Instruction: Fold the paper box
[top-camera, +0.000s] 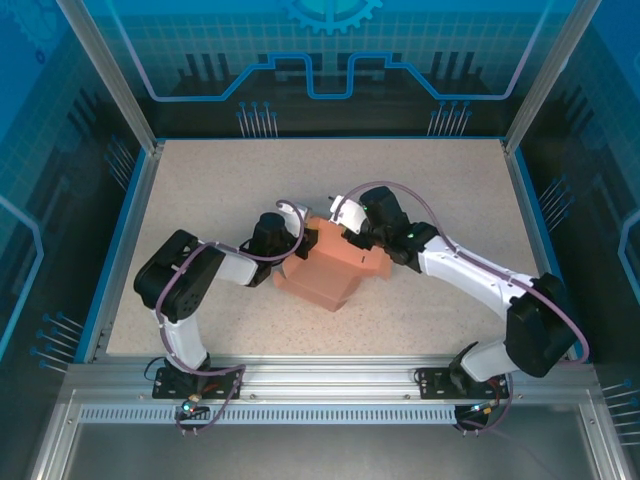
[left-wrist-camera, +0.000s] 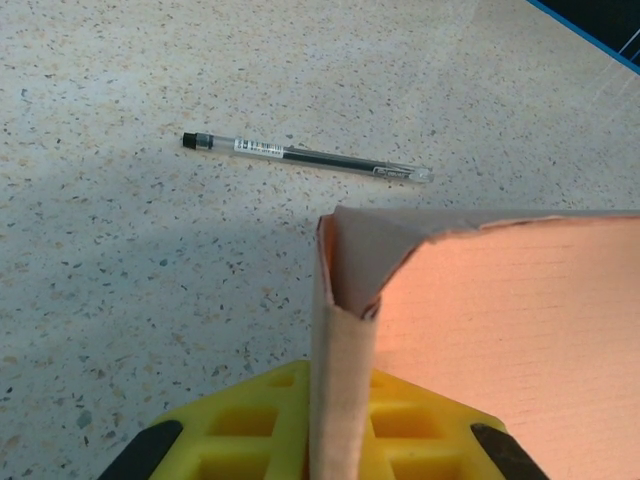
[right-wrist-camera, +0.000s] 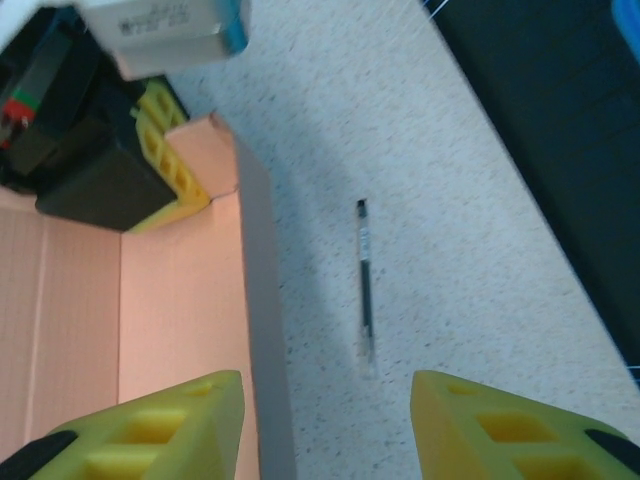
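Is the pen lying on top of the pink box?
No, the pen lies on the speckled table, apart from the pink box.

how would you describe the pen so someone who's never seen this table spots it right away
Start at the speckled table and find the pink cardboard box near its middle. Beside the box's upright wall, apart from it, a pen lies flat on the bare surface. It is the only slim stick there, with a clear barrel, dark ink core and black end.
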